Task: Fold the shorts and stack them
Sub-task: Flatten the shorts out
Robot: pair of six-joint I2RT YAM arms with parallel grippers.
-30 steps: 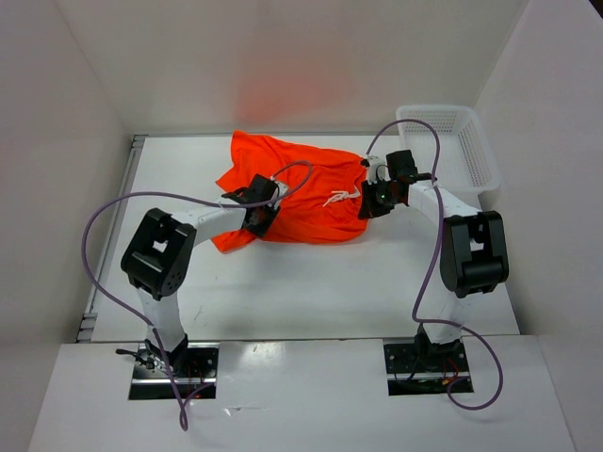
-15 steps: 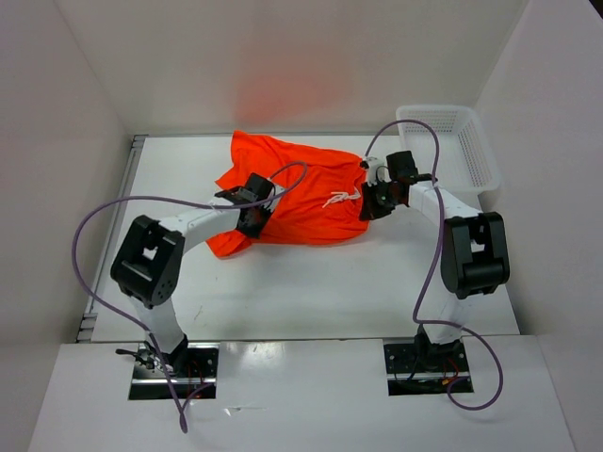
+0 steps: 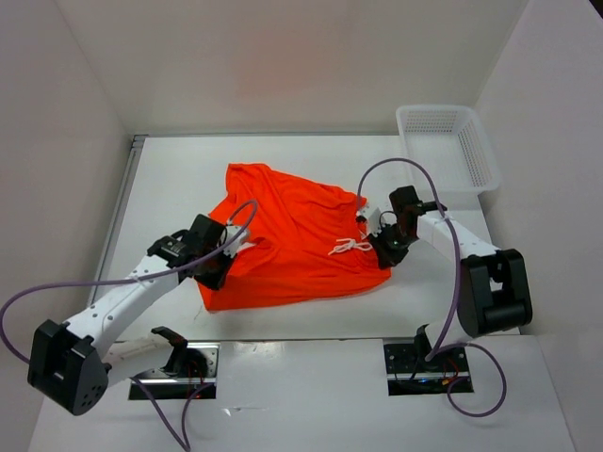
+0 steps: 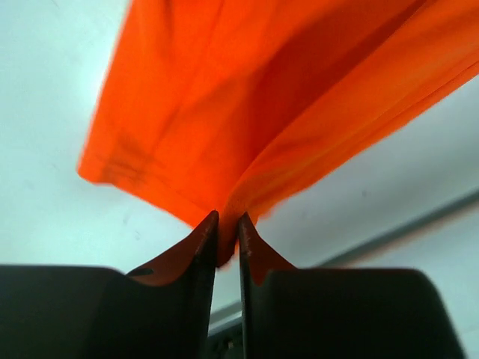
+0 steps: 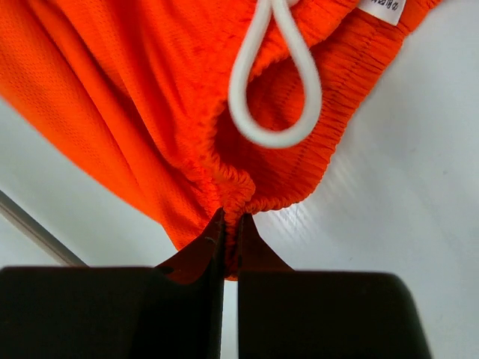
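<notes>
The bright orange shorts (image 3: 287, 235) lie spread on the white table, waistband to the right with the white drawstring (image 3: 349, 248) on top. My left gripper (image 3: 219, 262) is shut on the shorts' left hem; in the left wrist view the fabric (image 4: 247, 97) is pinched between the jaws (image 4: 227, 224). My right gripper (image 3: 382, 247) is shut on the elastic waistband; in the right wrist view the gathered waistband (image 5: 247, 179) sits between the jaws (image 5: 230, 224), with the drawstring loop (image 5: 277, 90) and a white label (image 5: 385, 9) above.
A white mesh basket (image 3: 448, 146) stands at the back right of the table. White walls close the back and both sides. Purple cables loop from both arms. The arm bases sit on the near edge.
Both arms have pulled toward the near edge, dragging the shorts with them. The shorts now lie nearer the front and more spread out. Both grippers stay shut on the fabric.
</notes>
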